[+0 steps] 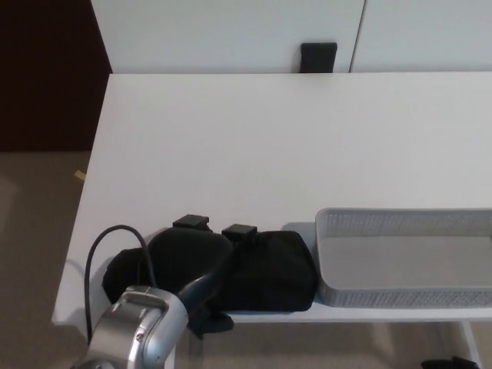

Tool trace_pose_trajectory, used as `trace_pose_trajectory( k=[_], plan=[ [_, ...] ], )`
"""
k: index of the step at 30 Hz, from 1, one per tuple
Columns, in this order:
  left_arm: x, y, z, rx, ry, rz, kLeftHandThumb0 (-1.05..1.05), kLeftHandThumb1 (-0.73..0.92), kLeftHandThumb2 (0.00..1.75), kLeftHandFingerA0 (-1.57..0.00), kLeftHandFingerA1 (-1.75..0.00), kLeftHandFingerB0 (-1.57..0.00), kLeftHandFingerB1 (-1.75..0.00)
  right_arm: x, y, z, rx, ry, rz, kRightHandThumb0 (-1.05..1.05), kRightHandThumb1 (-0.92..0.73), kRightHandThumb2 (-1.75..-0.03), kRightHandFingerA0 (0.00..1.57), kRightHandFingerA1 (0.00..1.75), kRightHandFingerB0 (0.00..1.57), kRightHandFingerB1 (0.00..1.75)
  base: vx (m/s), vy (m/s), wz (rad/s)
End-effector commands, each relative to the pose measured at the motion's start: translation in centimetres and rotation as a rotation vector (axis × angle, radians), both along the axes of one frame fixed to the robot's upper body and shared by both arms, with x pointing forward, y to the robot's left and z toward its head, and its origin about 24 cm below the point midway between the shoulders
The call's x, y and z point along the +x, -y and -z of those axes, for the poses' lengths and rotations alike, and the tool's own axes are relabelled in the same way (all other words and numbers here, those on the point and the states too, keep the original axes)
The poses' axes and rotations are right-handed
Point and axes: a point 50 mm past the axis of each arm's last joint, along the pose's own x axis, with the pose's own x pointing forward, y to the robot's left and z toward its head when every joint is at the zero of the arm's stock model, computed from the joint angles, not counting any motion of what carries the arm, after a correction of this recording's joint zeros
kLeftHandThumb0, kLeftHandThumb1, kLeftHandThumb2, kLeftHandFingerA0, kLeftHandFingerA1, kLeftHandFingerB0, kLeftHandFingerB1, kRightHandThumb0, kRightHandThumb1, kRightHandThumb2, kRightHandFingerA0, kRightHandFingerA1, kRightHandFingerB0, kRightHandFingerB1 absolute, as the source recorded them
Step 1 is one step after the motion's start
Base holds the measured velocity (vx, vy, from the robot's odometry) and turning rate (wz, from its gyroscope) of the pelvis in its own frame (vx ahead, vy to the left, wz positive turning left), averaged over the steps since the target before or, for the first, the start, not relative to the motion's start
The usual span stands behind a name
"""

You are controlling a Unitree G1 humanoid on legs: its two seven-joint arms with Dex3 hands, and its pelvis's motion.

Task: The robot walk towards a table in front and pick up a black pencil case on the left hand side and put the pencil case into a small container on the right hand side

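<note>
- My left hand [188, 250] lies over the middle of the pencil case [277, 261]. It is black on black, so I cannot tell whether it grips.
- The case sits at the table's [231, 138] front edge, just beside the mesh tray [400, 223] and outside it.
- The picture edge cuts off the tray's right end.

My left hand [184, 257] lies over the middle of the black pencil case [273, 261], at the near edge of the white table [269, 138]. A black cable [98, 247] loops up from my silver forearm [134, 338]. The case's right end sits just beside the grey mesh tray [400, 221].
</note>
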Motion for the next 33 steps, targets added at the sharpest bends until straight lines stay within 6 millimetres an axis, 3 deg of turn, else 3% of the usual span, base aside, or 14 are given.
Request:
trace_pose_trajectory(
  k=[1,4,6,9,10,13,17,19,23,24,25,26,27,33],
  plan=[
    [-0.7,-0.6,0.3,-0.056,-0.061,-0.018,-0.24,0.81,0.66,-0.88,-1.33,-0.79,-0.46,0.1,0.6,-0.2,-0.015,-0.004,-0.010,-0.32,-0.61,-0.59,0.62,0.41,0.50,0.38,0.00,0.000,0.00],
    [-0.9,-0.9,-1.2,-0.086,-0.061,-0.007,-0.24,0.79,0.65,-0.87,-1.34,-0.87,-0.49,0.3,0.7,-0.2,-0.022,-0.012,-0.008,-0.33,-0.61,-0.59,0.60,0.40,0.51,0.38,0.00,0.000,0.00],
    [-1.4,-1.1,-2.3,-0.109,-0.046,0.004,-0.22,0.74,0.63,-0.90,-1.30,-0.76,-0.46,0.4,0.7,-0.4,-0.028,-0.001,-0.017,-0.33,-0.61,-0.59,0.61,0.40,0.52,0.38,0.00,0.000,0.00],
    [-2.1,-1.8,-3.5,-0.135,-0.058,0.024,-0.21,0.73,0.63,-0.84,-1.30,-0.91,-0.57,0.4,0.7,-0.3,-0.037,-0.008,-0.024,-0.34,-0.61,-0.59,0.61,0.40,0.52,0.38,0.00,0.000,0.00],
    [-2.6,-2.2,-4.1,-0.173,-0.067,0.038,-0.17,0.73,0.62,-0.79,-1.33,-0.88,-0.77,0.4,0.7,-0.3,-0.038,-0.013,-0.024,-0.34,-0.62,-0.59,0.60,0.40,0.52,0.38,0.00,0.000,0.00],
    [-3.7,-3.1,-5.4,-0.228,-0.094,0.062,-0.15,0.74,0.63,-0.70,-1.41,-0.77,-1.03,0.3,0.8,-0.3,-0.041,-0.022,-0.021,-0.34,-0.61,-0.59,0.60,0.39,0.52,0.38,0.00,0.000,0.00],
    [-5.4,-4.6,-7.6,-0.300,-0.158,0.092,-0.13,0.78,0.64,-0.91,-1.28,-0.81,-0.96,0.1,1.0,-0.3,-0.050,-0.012,-0.031,-0.33,-0.61,-0.59,0.63,0.40,0.53,0.39,0.00,0.000,0.00],
    [-5.8,-5.4,-9.0,-0.334,-0.177,0.097,-0.13,0.78,0.63,-1.05,-1.09,-0.88,-0.77,0.2,1.2,-0.3,-0.050,-0.020,-0.026,-0.32,-0.61,-0.58,0.65,0.41,0.54,0.39,0.00,0.000,0.00],
    [-5.7,-6.9,-12.3,-0.381,-0.103,0.088,-0.13,0.78,0.63,-1.00,-1.10,-0.91,-0.69,0.0,1.0,-0.2,-0.047,-0.028,-0.028,-0.32,-0.61,-0.58,0.66,0.41,0.56,0.39,0.00,0.000,0.00],
    [-5.3,-7.4,-13.3,-0.388,-0.058,0.077,-0.16,0.86,0.68,-0.82,-1.35,-0.78,-0.86,-0.1,1.0,-0.1,-0.049,-0.031,-0.026,-0.32,-0.60,-0.58,0.67,0.42,0.55,0.39,0.00,0.000,0.00],
    [-5.3,-7.4,-13.3,-0.388,-0.060,0.078,-0.16,0.86,0.68,-0.82,-1.35,-0.78,-0.86,-0.1,1.0,-0.1,-0.049,-0.031,-0.026,-0.32,-0.60,-0.58,0.67,0.42,0.55,0.39,0.00,0.000,0.00],
    [-4.7,-7.8,-14.3,-0.402,-0.014,0.070,-0.12,0.77,0.63,-1.01,-1.07,-0.93,-0.69,-0.1,0.9,-0.1,-0.050,-0.032,-0.029,-0.32,-0.60,-0.58,0.69,0.42,0.55,0.39,0.00,0.000,0.00],
    [-4.3,-8.1,-15.0,-0.410,0.017,0.062,-0.13,0.76,0.62,-1.04,-1.02,-0.94,-0.67,0.0,0.9,0.0,-0.054,-0.033,-0.030,-0.32,-0.60,-0.58,0.69,0.42,0.55,0.39,0.00,0.000,0.00],
    [-2.6,-7.0,-17.8,-0.406,0.137,0.100,-0.30,0.72,0.63,-1.10,-1.00,-0.98,-0.65,0.2,1.0,-0.1,-0.049,-0.030,-0.021,-0.33,-0.60,-0.58,0.70,0.43,0.55,0.39,0.00,0.000,0.00]
  ],
)
